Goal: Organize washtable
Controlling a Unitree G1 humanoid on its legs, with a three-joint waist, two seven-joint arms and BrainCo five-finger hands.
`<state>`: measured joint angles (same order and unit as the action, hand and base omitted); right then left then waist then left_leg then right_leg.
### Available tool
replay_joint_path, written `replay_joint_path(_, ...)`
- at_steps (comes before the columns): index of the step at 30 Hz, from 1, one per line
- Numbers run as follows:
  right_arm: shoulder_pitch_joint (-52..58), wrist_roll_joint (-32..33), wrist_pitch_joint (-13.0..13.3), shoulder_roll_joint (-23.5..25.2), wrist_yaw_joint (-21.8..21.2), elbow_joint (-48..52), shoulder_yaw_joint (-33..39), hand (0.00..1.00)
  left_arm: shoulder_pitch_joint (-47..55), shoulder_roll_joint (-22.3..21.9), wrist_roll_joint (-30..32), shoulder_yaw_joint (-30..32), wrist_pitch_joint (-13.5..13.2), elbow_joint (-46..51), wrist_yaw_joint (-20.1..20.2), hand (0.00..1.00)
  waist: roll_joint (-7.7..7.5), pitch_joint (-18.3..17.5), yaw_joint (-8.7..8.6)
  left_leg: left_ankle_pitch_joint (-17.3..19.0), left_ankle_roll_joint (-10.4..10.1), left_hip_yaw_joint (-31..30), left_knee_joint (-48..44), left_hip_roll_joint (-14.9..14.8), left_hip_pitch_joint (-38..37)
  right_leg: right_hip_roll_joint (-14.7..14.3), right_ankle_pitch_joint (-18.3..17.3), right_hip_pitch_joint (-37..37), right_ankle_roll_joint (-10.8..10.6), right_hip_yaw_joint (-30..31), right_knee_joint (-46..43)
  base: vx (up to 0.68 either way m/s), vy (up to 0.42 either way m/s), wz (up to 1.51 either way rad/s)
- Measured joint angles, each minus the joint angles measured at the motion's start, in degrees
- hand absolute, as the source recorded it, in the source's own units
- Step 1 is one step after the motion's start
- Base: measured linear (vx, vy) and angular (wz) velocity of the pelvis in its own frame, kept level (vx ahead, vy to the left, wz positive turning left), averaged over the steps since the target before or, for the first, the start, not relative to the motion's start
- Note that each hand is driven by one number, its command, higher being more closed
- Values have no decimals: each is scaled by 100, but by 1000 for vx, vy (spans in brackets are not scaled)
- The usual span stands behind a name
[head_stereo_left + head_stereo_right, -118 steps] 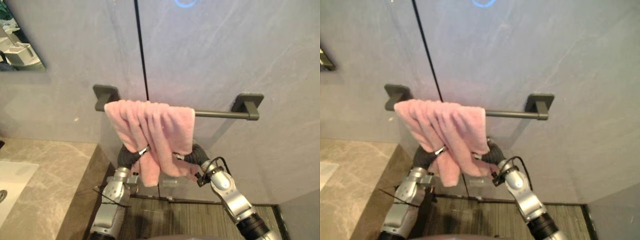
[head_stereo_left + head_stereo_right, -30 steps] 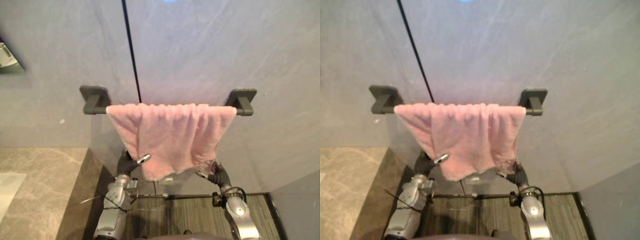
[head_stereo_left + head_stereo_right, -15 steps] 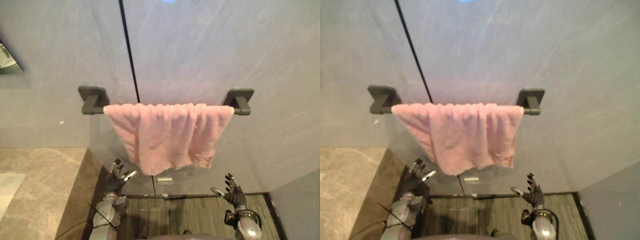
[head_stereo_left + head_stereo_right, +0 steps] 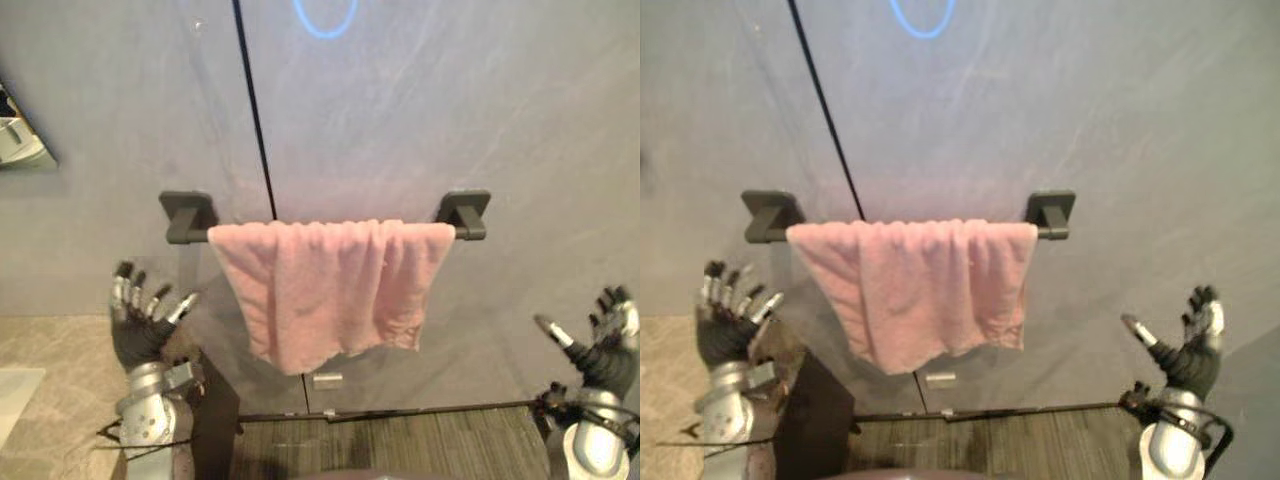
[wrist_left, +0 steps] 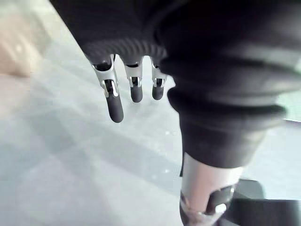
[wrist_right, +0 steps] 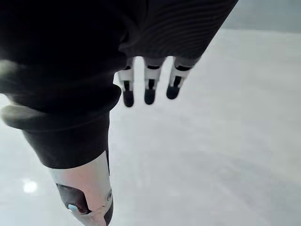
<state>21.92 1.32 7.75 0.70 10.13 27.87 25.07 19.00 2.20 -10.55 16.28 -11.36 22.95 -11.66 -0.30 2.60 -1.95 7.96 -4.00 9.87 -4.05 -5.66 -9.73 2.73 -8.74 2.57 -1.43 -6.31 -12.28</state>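
Clearly the towel (image 4: 330,290) hangs lengthwise along the rail (image 4: 199,236), up between the hands. The left hand (image 4: 140,325) is nearer, the right hand (image 4: 605,345) farther; both are spread and empty.

The towel (image 4: 330,290) is soft pink cloth with a fluffy pile, matt all over. The bar (image 4: 462,214) it hangs on has dark grey brackets with a smooth, matt finish, metal by the look of it. The wall (image 4: 480,120) behind is smooth grey stone-look panelling with pale veins and a slight sheen that catches a ring of light (image 4: 325,15). The counter (image 4: 70,345) is beige veined stone, polished. The floor (image 4: 420,440) looks dark and finely striped, with a dull finish. The left hand (image 4: 135,335) and right hand (image 4: 605,355) have silvery metal fingers (image 5: 114,101) with dark matt tips, and a dark ribbed cover (image 6: 70,70) that looks rubbery.
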Motion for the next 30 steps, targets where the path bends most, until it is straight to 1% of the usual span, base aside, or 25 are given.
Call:
replay_joint_path(1, -71, -41, 50, -1, -1, 164, 12, 0, 0, 0, 20, 40, -43, 162, -9, 0, 11, -13, -9, 0, 0, 0, 3, 0, -3, -3, -1, -2, 1, 5, 0, 17, -18, -3)
replay_joint_path(3, -406, -201, 276, -9, -6, 675, 228, 0, -6, -2, 87, 186, -238, 744, -88, 0, 45, -43, -22, 0, 0, -12, 2, 8, -12, -7, -2, -2, 2, 20, -6, 0, 0, 0)
replay_joint_path(4, -497, -205, 327, -15, -4, 770, 286, 0, -9, -2, 119, 245, -289, 869, -97, 0, 50, -46, -24, 0, 1, -21, 2, 12, -17, -7, -2, -1, 2, 24, -11, 0, 0, 0)
replay_joint_path(5, -719, -192, 481, -60, -11, 1003, 428, 0, -117, -1, 127, 432, -398, 1173, -113, 0, 62, -49, -24, -2, 4, -37, 1, 47, -53, -7, -2, 9, 2, 35, -40, 0, 0, 0)
replay_joint_path(7, -872, -181, 558, -143, -20, 1156, 420, 0, -277, 3, 121, 481, -483, 1349, -134, 0, 64, -48, -20, -3, 5, -56, -2, 59, -105, -4, -2, 32, 2, 40, -57, -24, 1, 0)
replay_joint_path(9, -1172, -30, 840, -364, -107, 1429, 177, 0, -587, 76, 105, 411, -721, 1605, -142, 0, 73, -58, -26, -2, 13, -129, -9, 79, -113, 6, -2, 64, 3, 41, -67, -97, 0, 4)
replay_joint_path(10, -1268, 72, 958, -456, -172, 1505, -8, 0, -676, 116, 98, 347, -785, 1662, -136, 0, 76, -56, -31, 2, 18, -149, -14, 87, -118, 9, -7, 41, -1, 41, -68, -86, 0, 3)
replay_joint_path(11, -1319, 112, 995, -515, -195, 1564, -167, 0, -699, 147, 96, 303, -800, 1730, -135, 0, 78, -58, -35, 4, 22, -165, -14, 91, -117, 9, -8, 38, -1, 42, -70, -101, -5, 1)
replay_joint_path(12, -1376, 293, 1096, -650, -363, 1699, -544, 0, -750, 253, 30, 99, -836, 1867, -93, 0, 83, -60, -40, 10, 32, -176, -6, 91, -110, 7, -8, 37, -1, 43, -70, -100, -11, 1)
replay_joint_path(14, -1407, 453, 1172, -776, -536, 1757, -971, 0, -820, 380, -59, -251, -890, 1984, -66, 0, 83, -60, -39, 11, 36, -186, 1, 92, -106, 8, -5, 26, 3, 39, -88, -58, -9, 1)
replay_joint_path(15, -1465, 633, 1205, -868, -717, 1758, -1284, 0, -896, 443, -205, -494, -949, 2023, 49, 0, 84, -60, -38, 1, 27, -189, -2, 96, -106, 11, -4, 15, 4, 38, -118, -33, -6, 2)
replay_joint_path(16, -1546, 812, 1209, -947, -856, 1758, -1640, 0, -964, 501, -390, -788, -986, 2033, 165, 0, 89, -62, -38, -2, 29, -199, -7, 103, -108, 17, -5, 7, 4, 30, -151, -36, -7, 2)
replay_joint_path(17, -1568, 894, 1214, -973, -921, 1758, -1790, 0, -990, 522, -486, -944, -988, 2032, 201, 0, 93, -65, -38, -4, 31, -203, -8, 106, -108, 17, -5, 7, 4, 26, -155, 0, 0, 0)
replay_joint_path(18, -1596, 1182, 1215, -1042, -1100, 1738, -2200, 0, -1055, 540, -815, -1372, -988, 2030, 391, 0, 98, -66, -36, -27, 50, -211, -16, 119, -108, 17, -4, 8, 3, 19, -154, 0, -4, 4)
replay_joint_path(20, -1621, 1410, 1215, -1134, -1223, 1661, -2635, 0, -1073, 542, -1056, -1799, -985, 2016, 533, 0, 99, -67, -41, -45, 63, -230, -9, 141, -107, 21, -3, 11, 2, 5, -153, 11, 0, 4)
replay_joint_path(22, -1689, 1644, 1183, -1282, -1451, 1346, -3185, 0, -1153, 602, -1485, -2462, -964, 1830, 831, 0, 96, -65, -41, -56, 80, -245, -3, 166, -106, 44, 3, 43, -8, 0, -151, 9, 6, 2)
replay_joint_path(23, -1702, 1676, 1169, -1322, -1505, 1255, -3306, 0, -1165, 637, -1581, -2617, -954, 1757, 905, 0, 95, -65, -40, -59, 85, -248, 1, 169, -108, 46, 11, 57, -18, 0, -147, 4, 21, 5)
replay_joint_path(25, -1710, 1889, 1040, -1493, -1700, 918, -3713, 0, -1173, 785, -1936, -3072, -789, 1458, 1181, 0, 80, -54, -41, -67, 98, -275, 6, 181, -118, 54, 45, 117, -35, -23, -66, -14, 19, 6)
replay_joint_path(28, -1689, 2022, 889, -1709, -1910, 562, -4026, 0, -1173, 896, -2252, -3435, -647, 1140, 1364, 0, 74, -48, -39, -76, 111, -285, 14, 182, -112, 50, 99, 164, -49, -38, 54, -11, 6, 2)
replay_joint_path(30, -1660, 2072, 742, -1943, -2066, 237, -4285, 0, -1171, 988, -2541, -3708, -495, 892, 1559, 0, 66, -14, -38, -76, 113, -312, 15, 184, -120, 49, 147, 230, -56, -64, 154, -28, 13, 5)
